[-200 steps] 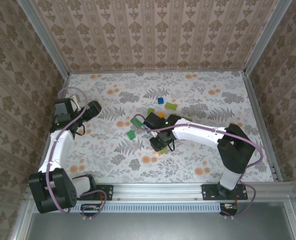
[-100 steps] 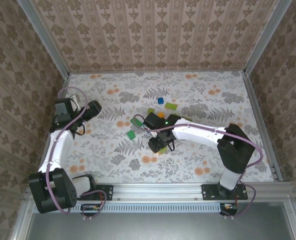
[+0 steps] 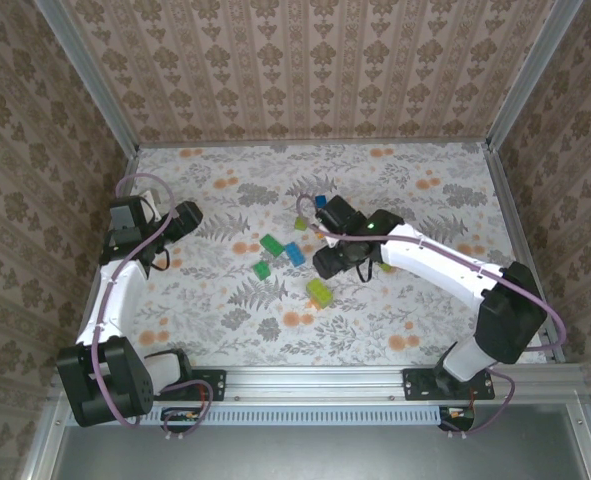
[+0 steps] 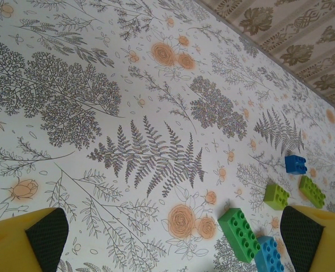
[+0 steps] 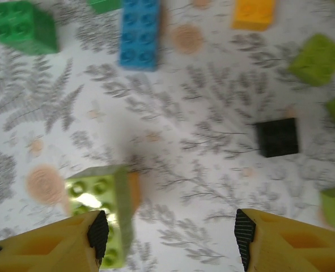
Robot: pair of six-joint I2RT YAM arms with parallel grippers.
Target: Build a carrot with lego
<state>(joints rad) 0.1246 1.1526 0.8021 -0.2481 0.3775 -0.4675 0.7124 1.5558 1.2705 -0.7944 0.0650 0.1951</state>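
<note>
We see our right claw [image 5: 170,232] open, holding nothing; the carrot [image 5: 102,195] lies at its nine o'clock. Our left claw [image 4: 174,238] is open too.

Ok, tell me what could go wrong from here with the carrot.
The carrot, lime green with an orange piece, lies close by one finger of the right gripper; a sideways move could knock it. The green brick and blue brick sit close together, so a pick might catch both.

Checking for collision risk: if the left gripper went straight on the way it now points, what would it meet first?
Probably the bare table cloth. The left gripper stands open, and the green brick seems to lie right of that line.
</note>
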